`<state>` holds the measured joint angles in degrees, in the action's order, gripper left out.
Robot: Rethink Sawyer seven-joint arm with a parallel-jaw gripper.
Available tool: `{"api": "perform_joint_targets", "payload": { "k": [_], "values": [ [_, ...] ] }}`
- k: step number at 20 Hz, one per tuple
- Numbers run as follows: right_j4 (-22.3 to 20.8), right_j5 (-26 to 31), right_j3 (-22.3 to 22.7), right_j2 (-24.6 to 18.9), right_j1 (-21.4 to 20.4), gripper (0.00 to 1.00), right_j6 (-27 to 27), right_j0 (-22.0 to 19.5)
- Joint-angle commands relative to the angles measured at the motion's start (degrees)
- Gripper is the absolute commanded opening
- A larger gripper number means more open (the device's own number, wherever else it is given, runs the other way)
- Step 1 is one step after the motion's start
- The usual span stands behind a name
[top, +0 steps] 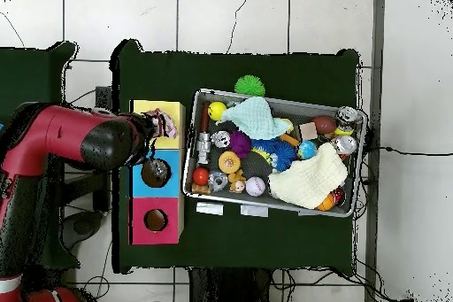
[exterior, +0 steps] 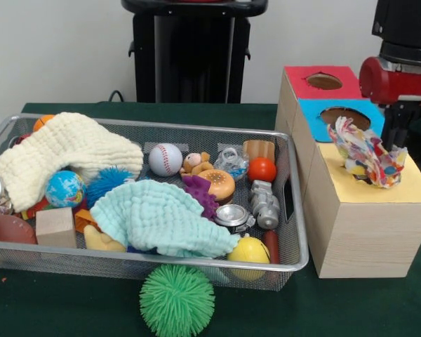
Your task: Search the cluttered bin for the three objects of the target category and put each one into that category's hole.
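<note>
The wire mesh bin (exterior: 295, 232) (top: 276, 104) sits on the green table, full of toys and cloths. One white wrinkly wad (exterior: 365, 156) (top: 165, 124) with red, blue and yellow patches stands on the yellow top (exterior: 379, 191) (top: 157, 111) of the pale wood box, covering its hole. My gripper (exterior: 397, 144) (top: 156, 127) comes down at the wad's far right side and looks shut on it. No other such wad shows in the bin.
The blue-surround hole (exterior: 345, 116) and red-surround hole (exterior: 324, 81) lie behind the yellow top. A cream cloth (exterior: 63, 151) and a mint cloth (exterior: 161, 219) cover part of the bin. A green spiky ball (exterior: 177, 300) lies on the table beside the bin.
</note>
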<state>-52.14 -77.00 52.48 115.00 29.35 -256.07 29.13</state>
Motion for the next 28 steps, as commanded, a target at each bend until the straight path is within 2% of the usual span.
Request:
{"api": "perform_joint_targets", "payload": {
  "k": [1, 2, 11, 15, 19, 22, 24, 28],
  "values": [
    [4.5, 0.6, -5.2, -2.8, 6.1, 0.0, -19.4, -1.0],
    [4.2, 0.8, -3.9, -3.0, 7.2, 0.0, -20.0, -1.0],
    [3.8, 3.0, -2.0, -7.2, 10.0, 0.0, -21.7, -1.9],
    [3.8, 3.9, -4.0, -13.1, 8.9, 0.0, -21.8, -1.0],
    [3.4, 2.7, -6.3, -21.2, 6.6, 0.0, -21.9, 0.0],
    [2.1, 3.8, -7.4, -29.4, 4.4, 0.0, -21.9, 1.4],
    [1.2, 6.6, -6.9, -32.2, 3.9, 0.0, -21.9, 2.5],
    [-0.7, 6.7, -5.2, -34.3, 2.9, 0.0, -22.2, 3.8]
  ]
}}
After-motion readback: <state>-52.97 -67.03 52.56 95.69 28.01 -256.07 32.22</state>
